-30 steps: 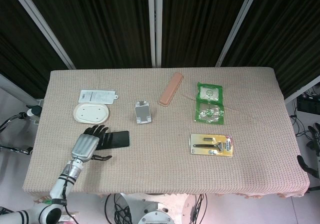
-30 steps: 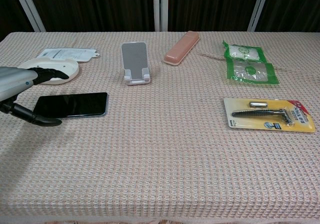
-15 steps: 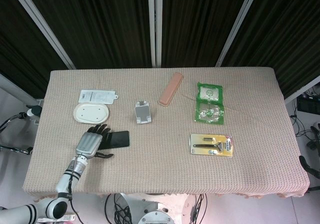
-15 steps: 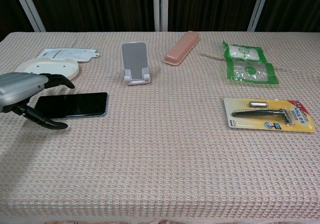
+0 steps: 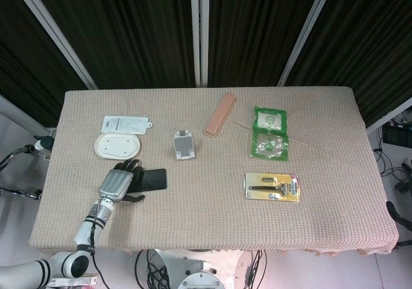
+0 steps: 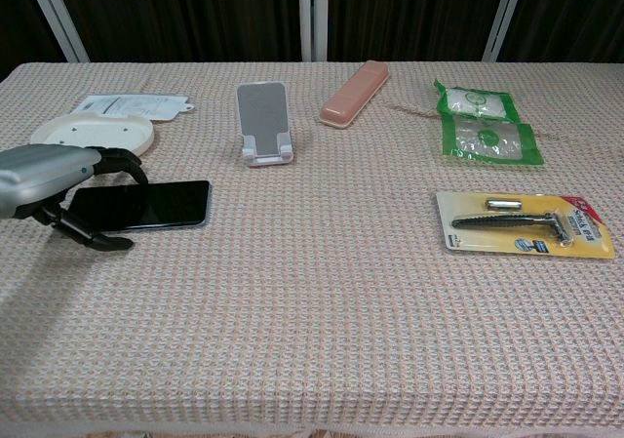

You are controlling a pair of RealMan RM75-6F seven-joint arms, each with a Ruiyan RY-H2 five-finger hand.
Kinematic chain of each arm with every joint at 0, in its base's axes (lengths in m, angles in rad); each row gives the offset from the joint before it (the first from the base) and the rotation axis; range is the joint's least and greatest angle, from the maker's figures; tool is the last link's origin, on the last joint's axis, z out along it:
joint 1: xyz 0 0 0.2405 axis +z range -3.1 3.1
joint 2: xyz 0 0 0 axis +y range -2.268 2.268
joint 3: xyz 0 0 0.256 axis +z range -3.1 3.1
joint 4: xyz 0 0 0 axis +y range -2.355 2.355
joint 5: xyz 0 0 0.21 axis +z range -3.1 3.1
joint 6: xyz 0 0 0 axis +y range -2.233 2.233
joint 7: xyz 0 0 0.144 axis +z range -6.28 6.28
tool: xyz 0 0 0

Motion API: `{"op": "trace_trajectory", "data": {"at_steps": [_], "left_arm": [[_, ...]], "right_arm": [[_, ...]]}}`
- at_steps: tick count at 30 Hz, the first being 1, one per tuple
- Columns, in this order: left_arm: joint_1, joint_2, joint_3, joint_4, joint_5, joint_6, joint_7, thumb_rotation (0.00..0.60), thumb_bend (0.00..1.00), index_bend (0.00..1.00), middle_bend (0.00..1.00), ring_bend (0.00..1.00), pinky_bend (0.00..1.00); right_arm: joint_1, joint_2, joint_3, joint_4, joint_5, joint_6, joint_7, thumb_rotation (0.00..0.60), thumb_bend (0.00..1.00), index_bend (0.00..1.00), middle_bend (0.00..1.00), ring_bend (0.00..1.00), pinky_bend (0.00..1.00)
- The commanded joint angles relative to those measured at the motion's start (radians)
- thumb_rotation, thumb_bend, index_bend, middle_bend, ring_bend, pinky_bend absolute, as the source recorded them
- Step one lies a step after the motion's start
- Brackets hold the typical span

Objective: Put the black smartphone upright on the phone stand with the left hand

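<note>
Black glass of the smartphone (image 5: 149, 179) is seen lying flat on the woven counter (image 5: 212, 218), left of the middle, just in front of the white dish and well short of the phone stand (image 5: 184, 144); no upright placement has been made yet. The left robot hand (image 5: 116, 183) is poised over the phone's left end with fingers (image 6: 117, 158) spread above the far edge and the thumb low at the near edge, nothing yet gripped. A firm pinch across the long edges is judged necessary before lifting.
</note>
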Motion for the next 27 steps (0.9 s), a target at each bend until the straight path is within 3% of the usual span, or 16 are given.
{"op": "trace_trajectory", "data": {"at_steps": [1, 16, 22, 24, 27], "left_arm": [[-0.002, 0.003, 0.0, 0.0, -0.002, -0.001, -0.006, 0.423, 0.19, 0.21, 0.08, 0.06, 0.18], [-0.02, 0.02, 0.009, -0.005, -0.025, -0.017, -0.016, 0.424, 0.2, 0.23, 0.08, 0.06, 0.18], [-0.022, 0.014, 0.01, 0.002, -0.022, -0.009, -0.028, 0.427, 0.2, 0.28, 0.08, 0.06, 0.18], [-0.022, 0.012, 0.011, 0.003, -0.022, -0.007, -0.03, 0.437, 0.2, 0.31, 0.08, 0.06, 0.18], [-0.02, 0.01, 0.012, 0.002, -0.016, 0.003, -0.039, 0.508, 0.21, 0.37, 0.09, 0.06, 0.18]], "right_arm": [[0.0, -0.001, 0.0, 0.001, 0.001, -0.002, -0.001, 0.6, 0.21, 0.0, 0.0, 0.0, 0.0], [0.005, -0.005, -0.002, -0.004, 0.001, -0.014, -0.016, 0.6, 0.21, 0.0, 0.0, 0.0, 0.0], [0.005, -0.003, -0.002, -0.005, 0.004, -0.017, -0.016, 0.6, 0.21, 0.0, 0.0, 0.0, 0.0], [0.005, -0.004, -0.002, -0.004, 0.004, -0.019, -0.016, 0.6, 0.21, 0.0, 0.0, 0.0, 0.0], [0.006, -0.006, -0.002, -0.001, 0.007, -0.022, -0.014, 0.6, 0.21, 0.0, 0.0, 0.0, 0.0]]}}
